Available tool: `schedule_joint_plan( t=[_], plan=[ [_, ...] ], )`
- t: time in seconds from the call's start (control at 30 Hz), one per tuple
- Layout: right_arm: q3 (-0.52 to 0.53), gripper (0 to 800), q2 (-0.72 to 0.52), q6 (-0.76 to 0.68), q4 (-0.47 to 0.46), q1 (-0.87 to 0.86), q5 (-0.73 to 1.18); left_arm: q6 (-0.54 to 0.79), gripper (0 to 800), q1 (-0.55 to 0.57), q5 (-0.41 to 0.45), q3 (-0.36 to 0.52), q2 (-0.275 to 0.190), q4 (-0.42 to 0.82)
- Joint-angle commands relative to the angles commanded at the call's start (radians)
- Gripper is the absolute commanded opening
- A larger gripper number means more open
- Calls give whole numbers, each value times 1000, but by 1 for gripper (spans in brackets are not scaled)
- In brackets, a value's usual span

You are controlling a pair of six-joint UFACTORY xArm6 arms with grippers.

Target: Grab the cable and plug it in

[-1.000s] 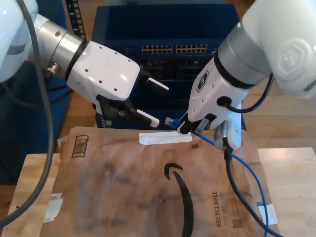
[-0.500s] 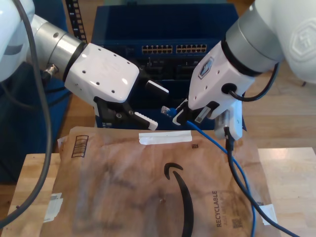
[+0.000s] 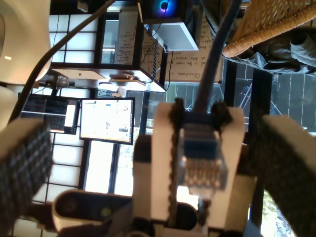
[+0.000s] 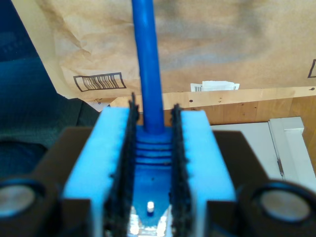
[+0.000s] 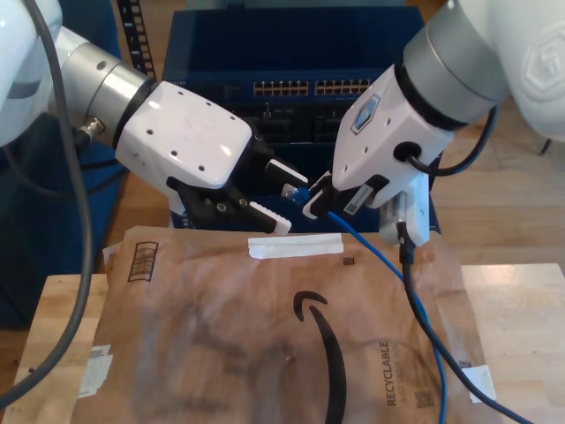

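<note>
Wooden tabletop (image 5: 516, 309) under a creased brown paper mailer (image 5: 221, 327), with a strip of white tape (image 5: 296, 246) along its far edge. Behind it, a dark blue cabinet (image 5: 291, 44) with a row of network ports (image 5: 309, 87) across its front.

My second gripper (image 5: 316, 201), on the arm coming in from the exterior view's right: fingers clamped tight on the cable (image 5: 380, 256) just behind its plug (image 5: 300, 193). Ribbed black pads (image 4: 178, 163) pressing both sides of the blue boot in the second wrist view, the cord running straight out from between them. Plug sticking out beyond the fingertips, up in the air above the mailer's far edge. From the grip, blue cord sloping down across the mailer toward the near edge on the exterior view's right.

My first gripper (image 5: 281, 196), on the arm from the exterior view's left: fingers spread wide, holding nothing. Faces the plug head-on; the clear plug end with its contacts sits midway between the two dark finger pads (image 3: 24, 158) in the first wrist view. Plug just in front of the open fingertips in the exterior view; touching or not, cannot tell.
</note>
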State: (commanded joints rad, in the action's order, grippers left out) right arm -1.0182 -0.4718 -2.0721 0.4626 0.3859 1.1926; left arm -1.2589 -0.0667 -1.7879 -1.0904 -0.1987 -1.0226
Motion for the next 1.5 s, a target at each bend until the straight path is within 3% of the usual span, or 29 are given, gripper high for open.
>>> schedule_joint_plan(
  t=[0.07, 0.17, 0.43, 1.07, 1.27, 1.37, 1.5],
  plan=[
    [2, 2, 0, 0, 0, -2, 0, 2, 397, -12, 2, 3, 0, -2],
    [3, 2, 2, 0, 0, -2, 0, 2, 366, -14, 5, 8, 0, -12],
    [2, 2, 2, 0, 0, 0, 2, 14, 362, -31, 2, 14, 2, -66],
    [-2, 2, 3, 0, 2, 2, 0, 20, 236, -32, 8, 29, 2, -66],
    [0, 2, 3, 0, 2, 2, 2, 20, 136, -35, 8, 38, 2, -66],
    [0, 29, 2, 0, 2, 0, 2, 23, 33, -35, 11, 43, 2, -66],
    [2, 72, 2, 0, 12, 0, 6, 23, 3, -35, 11, 43, 2, -68]
  ],
)
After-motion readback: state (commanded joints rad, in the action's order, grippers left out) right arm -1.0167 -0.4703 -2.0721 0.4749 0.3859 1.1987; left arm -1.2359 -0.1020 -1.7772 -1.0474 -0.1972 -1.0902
